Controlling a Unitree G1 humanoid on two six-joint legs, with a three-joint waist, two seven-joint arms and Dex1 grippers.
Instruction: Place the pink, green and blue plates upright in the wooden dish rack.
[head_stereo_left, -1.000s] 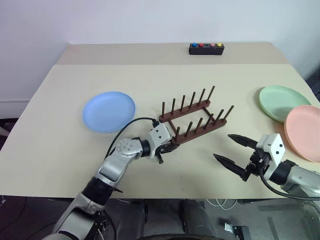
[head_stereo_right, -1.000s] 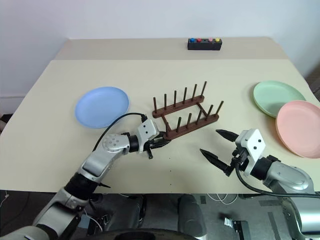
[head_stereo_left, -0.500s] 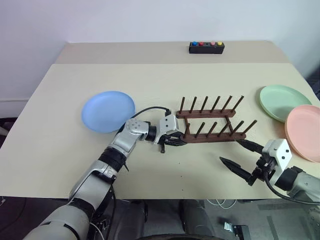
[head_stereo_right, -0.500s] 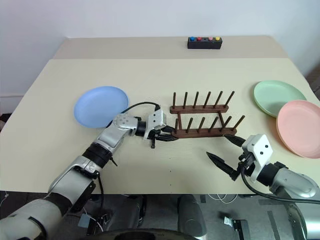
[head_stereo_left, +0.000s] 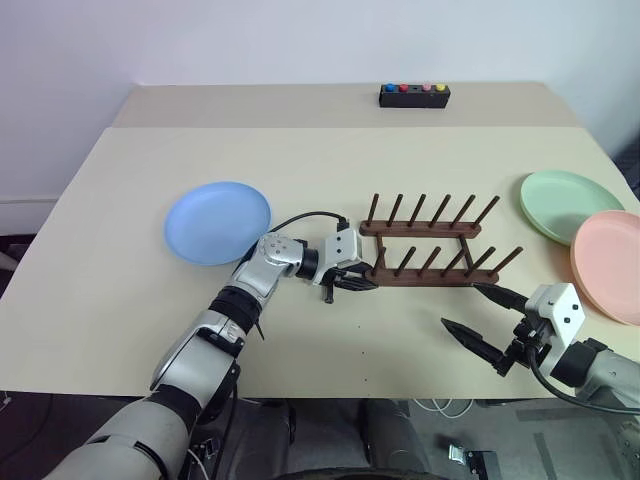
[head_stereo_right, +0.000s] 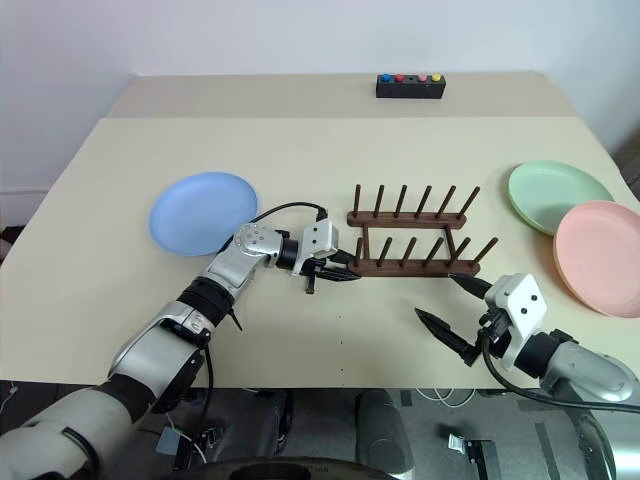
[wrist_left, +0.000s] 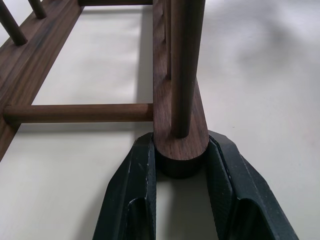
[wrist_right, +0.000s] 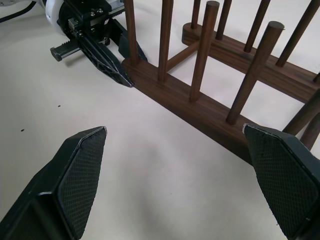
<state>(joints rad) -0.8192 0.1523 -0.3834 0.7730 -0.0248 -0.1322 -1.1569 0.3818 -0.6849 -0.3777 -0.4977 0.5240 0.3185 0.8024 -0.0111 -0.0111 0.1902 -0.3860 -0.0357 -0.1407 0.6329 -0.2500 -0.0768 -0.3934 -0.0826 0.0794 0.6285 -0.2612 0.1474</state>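
Rack (head_stereo_left: 432, 245) mid-table, left gripper (wrist_left: 181, 165) clamped on its near rail end; right gripper (head_stereo_left: 480, 318) spread, empty. Plates (head_stereo_left: 217, 221) flat, stiff, probably slick: grab by rim.

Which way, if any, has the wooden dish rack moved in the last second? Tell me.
Yes. The wooden dish rack swung level and slid right, away from the blue plate, toward the green plate.

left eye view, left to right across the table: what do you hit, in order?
Blue plate → left end effector, shut on the near rail's end → wooden dish rack → right end effector, open → green plate → pink plate.
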